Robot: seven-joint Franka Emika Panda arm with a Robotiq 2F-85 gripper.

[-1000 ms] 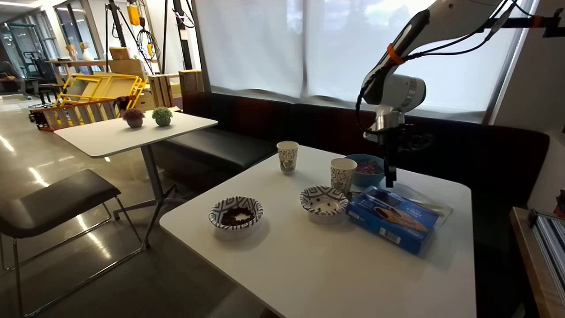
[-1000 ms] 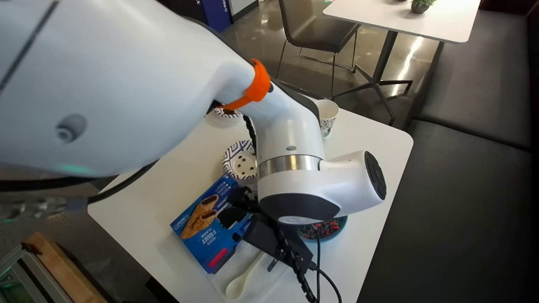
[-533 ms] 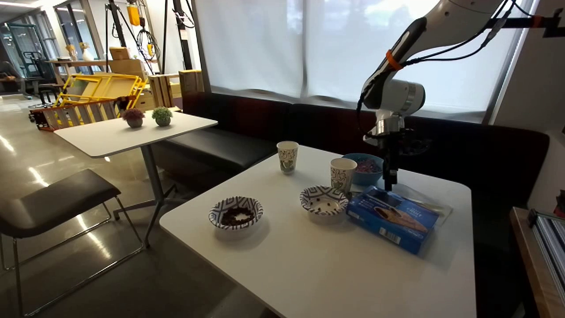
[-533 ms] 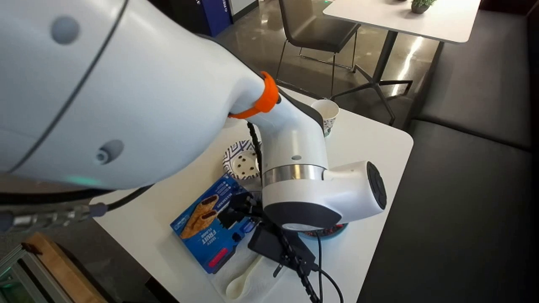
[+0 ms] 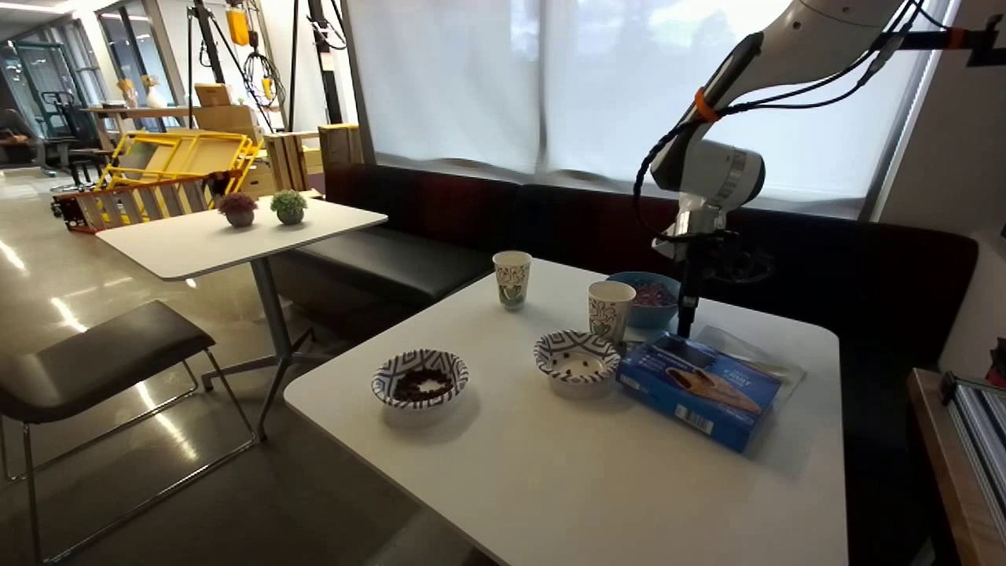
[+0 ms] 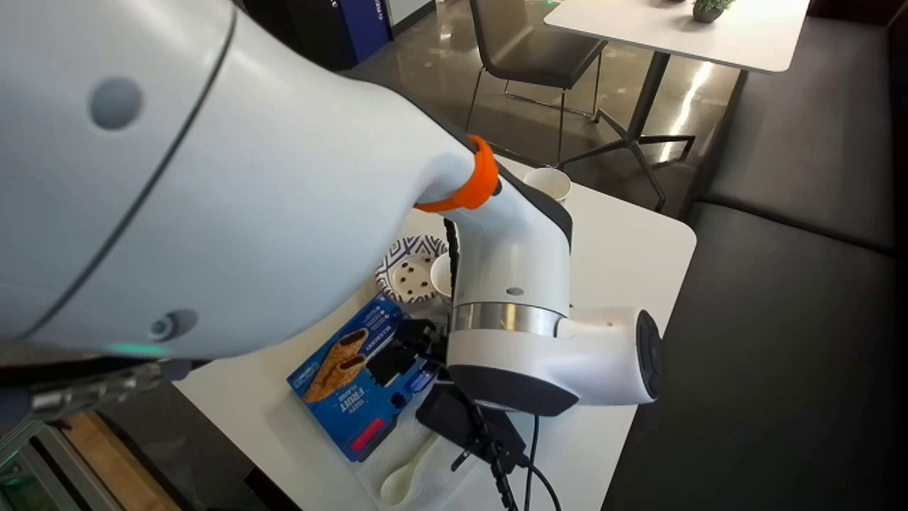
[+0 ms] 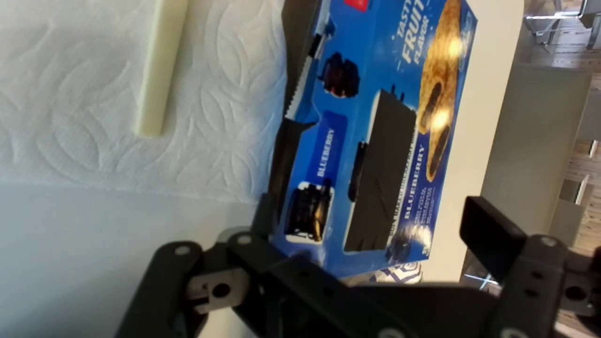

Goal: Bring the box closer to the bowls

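The blue box [image 5: 707, 393] lies flat on the table; it also shows in an exterior view [image 6: 347, 380] and the wrist view [image 7: 345, 136]. A patterned bowl [image 5: 566, 346] stands close beside the box's end; part of its rim shows past the box in the wrist view [image 7: 399, 273]. The second patterned bowl [image 5: 399, 368], with dark pieces, stands farther left. My gripper [image 5: 686, 324] is open at the box's far edge, beside the blue bowl. In the wrist view its fingers [image 7: 375, 220] appear on either side of the box's end; nothing is gripped. Exact finger height is unclear.
A blue bowl [image 5: 644, 318] with reddish pieces stands right beside the gripper. A paper cup [image 5: 609, 310] stands between it and the nearer patterned bowl; another cup [image 5: 512, 281] stands farther back. A pale spoon [image 6: 404, 479] lies on a napkin [image 7: 211, 89] along the box.
My gripper has lowered slightly, then shifted a little toward the cups and tilted. The blue bowl has slid slightly the same way. The box and patterned bowls have not moved.
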